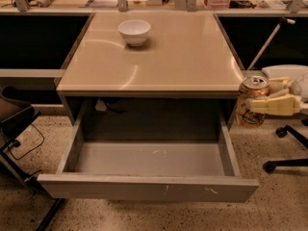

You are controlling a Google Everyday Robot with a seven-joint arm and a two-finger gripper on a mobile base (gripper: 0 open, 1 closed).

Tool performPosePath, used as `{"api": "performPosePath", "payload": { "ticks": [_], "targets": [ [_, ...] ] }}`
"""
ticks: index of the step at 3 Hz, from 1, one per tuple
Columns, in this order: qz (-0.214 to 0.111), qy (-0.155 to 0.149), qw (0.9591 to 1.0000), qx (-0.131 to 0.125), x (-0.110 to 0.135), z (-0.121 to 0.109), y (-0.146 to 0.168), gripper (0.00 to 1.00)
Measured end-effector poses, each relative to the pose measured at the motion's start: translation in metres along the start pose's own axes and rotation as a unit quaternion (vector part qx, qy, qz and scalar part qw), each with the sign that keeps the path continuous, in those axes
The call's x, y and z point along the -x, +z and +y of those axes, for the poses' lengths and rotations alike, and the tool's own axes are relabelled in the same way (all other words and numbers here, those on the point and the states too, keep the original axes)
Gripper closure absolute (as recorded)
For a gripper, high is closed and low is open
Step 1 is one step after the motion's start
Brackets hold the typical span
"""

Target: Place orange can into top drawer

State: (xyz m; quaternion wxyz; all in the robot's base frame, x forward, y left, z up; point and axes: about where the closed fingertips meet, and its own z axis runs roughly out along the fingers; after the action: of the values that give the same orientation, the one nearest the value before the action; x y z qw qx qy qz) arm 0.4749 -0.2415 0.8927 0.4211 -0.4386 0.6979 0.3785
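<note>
The orange can (pixel 252 100), golden-orange with a silver top, is held upright in the air just right of the table's front right corner, beside the open drawer's right wall. My gripper (pixel 263 103) comes in from the right edge and is shut on the can, one pale finger (pixel 274 105) lying across its side. The top drawer (pixel 149 186) is pulled wide open below the tabletop; its grey floor (pixel 149 158) is bare and its front panel shows small white scuffs.
A white bowl (pixel 134 32) stands on the tan tabletop (pixel 159 61) near the back. An office chair base (pixel 284 150) is on the floor at the right. A dark chair (pixel 14 119) stands at the left. Cluttered shelves run along the back.
</note>
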Motion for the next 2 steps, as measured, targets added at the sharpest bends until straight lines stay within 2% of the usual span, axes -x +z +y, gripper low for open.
{"api": "performPosePath", "payload": {
  "ticks": [1,2],
  "targets": [
    [-0.013,-0.008,0.9998,-0.012,-0.015,0.007,0.020,1.00],
    [-0.019,-0.001,0.9997,-0.014,-0.060,0.018,0.057,1.00]
  ]
}}
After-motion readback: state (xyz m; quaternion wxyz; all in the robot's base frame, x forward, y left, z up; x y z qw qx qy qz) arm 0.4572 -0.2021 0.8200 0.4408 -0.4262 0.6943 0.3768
